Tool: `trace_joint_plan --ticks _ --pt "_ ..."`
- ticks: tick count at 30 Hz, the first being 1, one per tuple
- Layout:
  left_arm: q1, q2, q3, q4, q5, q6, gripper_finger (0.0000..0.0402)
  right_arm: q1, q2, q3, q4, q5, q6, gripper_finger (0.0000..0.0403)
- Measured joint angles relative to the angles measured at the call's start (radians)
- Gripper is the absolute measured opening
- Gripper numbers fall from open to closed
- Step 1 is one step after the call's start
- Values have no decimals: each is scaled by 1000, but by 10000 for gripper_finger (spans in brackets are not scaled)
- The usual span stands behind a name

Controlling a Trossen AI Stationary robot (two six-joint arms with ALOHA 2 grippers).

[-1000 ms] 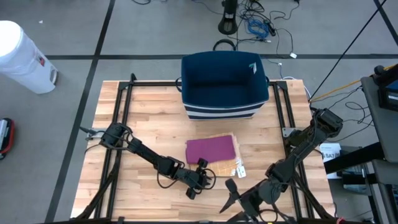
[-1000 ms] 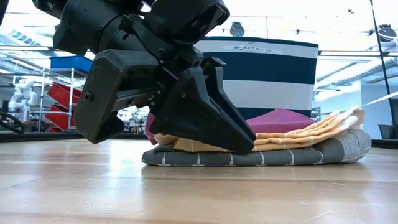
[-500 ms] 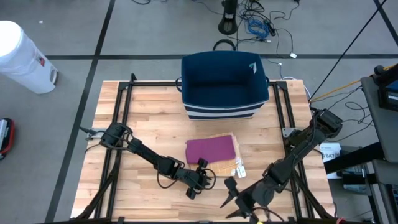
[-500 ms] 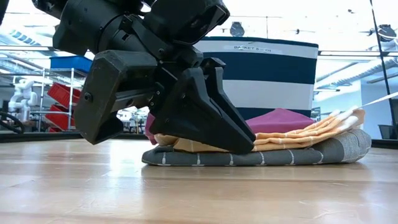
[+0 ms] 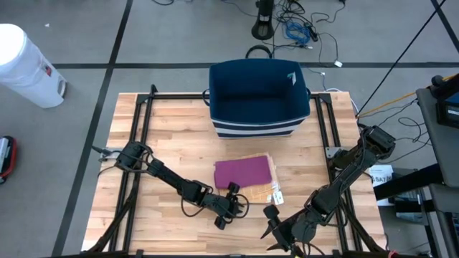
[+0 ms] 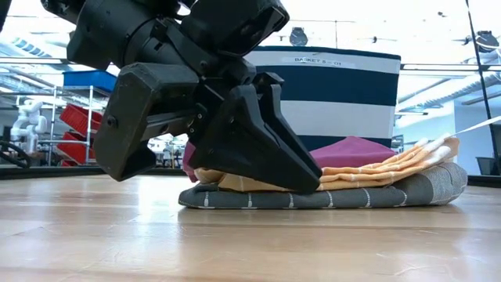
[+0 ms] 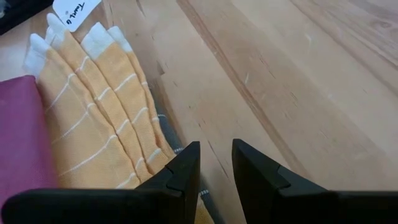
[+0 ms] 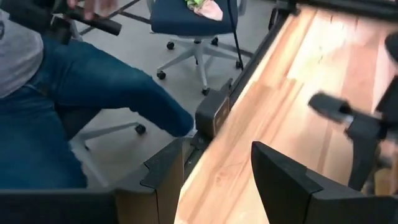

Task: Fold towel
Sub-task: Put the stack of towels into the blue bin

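A stack of folded towels (image 5: 245, 176) lies on the wooden table: maroon on top (image 6: 356, 149), orange with white stripes in the middle (image 7: 93, 118), grey at the bottom (image 6: 329, 197). My left gripper (image 5: 244, 204) is low at the stack's near edge, pointing toward the table's right. Its fingers (image 7: 214, 155) stand a narrow gap apart with mostly bare wood between them. My right gripper (image 5: 271, 223) is open and empty near the table's front edge (image 8: 217, 162). My left gripper has one finger (image 7: 180, 171) over the near edge of the grey towel (image 7: 177, 149), beside the orange layers. I cannot tell whether it touches the cloth. The edge of the grey towel shows between the two fingers.
A navy basket with white stripes (image 5: 259, 97) stands at the table's far edge behind the stack. A white tag (image 5: 276, 195) lies by the stack's right corner. A person's legs (image 8: 93, 112) and an office chair (image 8: 193, 25) show beyond the table.
My right gripper has shifted a little toward the table's right and moved lower. The towel stack and my left gripper have kept still.
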Motion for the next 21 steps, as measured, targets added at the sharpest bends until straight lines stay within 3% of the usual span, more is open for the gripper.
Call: trace_joint_plan --ticks 8,14,21 --pt "0 0 1 71 0 -4 99 7 0 0 -102 0 162 173" --pt "0 0 1 109 17 -162 99 7 0 0 -108 3 182 173" --pt "-3 0 1 135 124 -239 99 5 0 0 -178 10 203 173"
